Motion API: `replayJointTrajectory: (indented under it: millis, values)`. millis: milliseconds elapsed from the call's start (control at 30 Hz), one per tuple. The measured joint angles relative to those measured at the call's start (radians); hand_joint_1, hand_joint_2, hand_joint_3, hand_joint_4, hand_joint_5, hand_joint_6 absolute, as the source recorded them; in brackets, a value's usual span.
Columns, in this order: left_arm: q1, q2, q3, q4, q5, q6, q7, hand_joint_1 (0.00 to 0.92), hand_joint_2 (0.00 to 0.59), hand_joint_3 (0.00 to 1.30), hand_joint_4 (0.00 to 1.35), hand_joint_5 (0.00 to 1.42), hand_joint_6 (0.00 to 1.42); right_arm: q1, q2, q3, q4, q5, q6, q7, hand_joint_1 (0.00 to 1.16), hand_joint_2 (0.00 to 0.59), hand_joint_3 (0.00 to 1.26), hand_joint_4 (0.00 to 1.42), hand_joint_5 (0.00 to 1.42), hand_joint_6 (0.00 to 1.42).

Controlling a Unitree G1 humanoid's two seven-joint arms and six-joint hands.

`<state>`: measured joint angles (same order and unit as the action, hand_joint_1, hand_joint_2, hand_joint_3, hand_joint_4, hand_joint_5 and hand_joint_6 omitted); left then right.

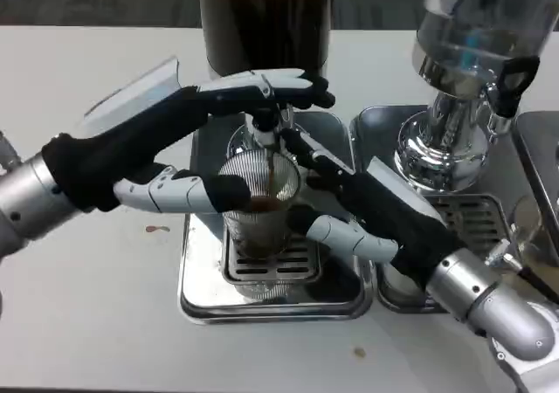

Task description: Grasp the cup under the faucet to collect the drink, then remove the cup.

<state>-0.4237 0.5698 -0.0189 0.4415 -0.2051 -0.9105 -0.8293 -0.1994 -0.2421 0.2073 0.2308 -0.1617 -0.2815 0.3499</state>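
**Cup sitting under the faucet, drink pouring in**

The ribbed clear cup [259, 203] stands on the slotted grate of a metal drip tray [203, 288], right below the faucet [264, 124] of the dark dispenser [265, 17]. A thin brown stream drops into it and there's brown liquid inside. The robot's left hand [188, 144] reaches across with its upper fingers on the faucet, thumb above the cup's left side. Its right hand [362, 205] wraps the cup from the right, fingers touching the glass. A second dispenser [476, 70] with a chrome base stands to the right on the white surface [87, 323]
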Motion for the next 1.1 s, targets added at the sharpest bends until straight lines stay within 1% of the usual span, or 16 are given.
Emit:
replayJointTrajectory:
  millis: [167, 633, 667, 1100]
  values:
    - [0.002, 0.001, 0.001, -0.002, -0.002, 0.000, 0.002, 0.000, 0.119, 0.28, 0.19, 0.25, 0.24, 0.000, 0.001, 0.000, 0.000, 0.010, -0.004, 0.000, 0.12, 0.029, 0.00, 0.00, 0.00, 0.06]
    - [0.019, -0.001, 0.014, -0.001, -0.047, 0.020, 0.009, 0.000, 0.115, 0.28, 0.21, 0.27, 0.26, 0.000, 0.001, 0.000, 0.000, 0.032, -0.004, 0.006, 0.13, 0.045, 0.00, 0.00, 0.00, 0.06]
    - [0.020, -0.002, 0.017, -0.001, -0.055, 0.024, 0.009, 0.000, 0.115, 0.28, 0.21, 0.27, 0.26, 0.000, 0.001, -0.001, 0.000, 0.032, -0.004, 0.006, 0.15, 0.050, 0.00, 0.00, 0.00, 0.06]
    - [0.020, -0.008, 0.128, 0.017, -0.100, 0.067, 0.016, 0.000, 0.109, 0.27, 0.21, 0.27, 0.25, 0.001, 0.002, -0.002, 0.000, 0.036, -0.004, 0.007, 0.16, 0.081, 0.00, 0.00, 0.00, 0.06]
